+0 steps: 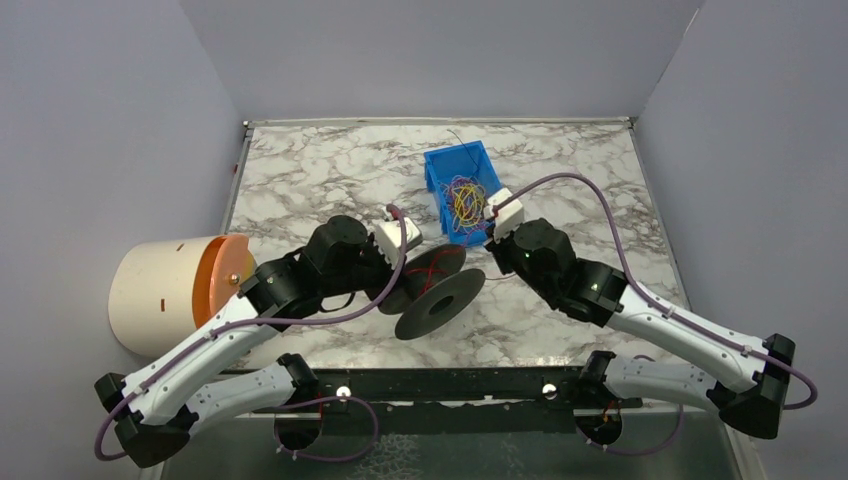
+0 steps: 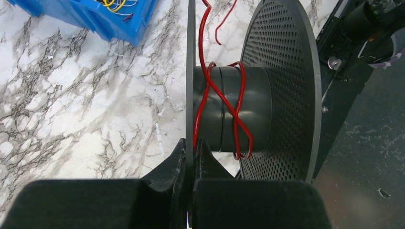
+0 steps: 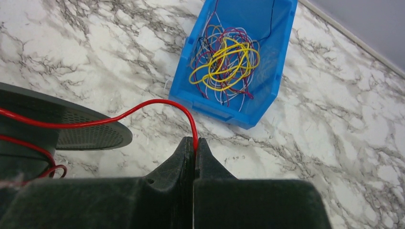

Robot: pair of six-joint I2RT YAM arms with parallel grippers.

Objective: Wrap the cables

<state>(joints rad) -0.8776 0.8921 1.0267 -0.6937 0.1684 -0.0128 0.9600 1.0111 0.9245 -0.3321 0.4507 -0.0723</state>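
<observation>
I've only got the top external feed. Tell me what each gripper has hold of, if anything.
Observer: In the right wrist view, the right gripper is shut on the red cable, which arcs from its fingers over to the spool.
Operator: Now the left one.
Observer: The left gripper is shut on the thin edge of the spool's near flange.
Operator: Report the winding.
Observer: The red cable crosses the hub in a few loose loops that cross each other, not in neat side-by-side turns.
</observation>
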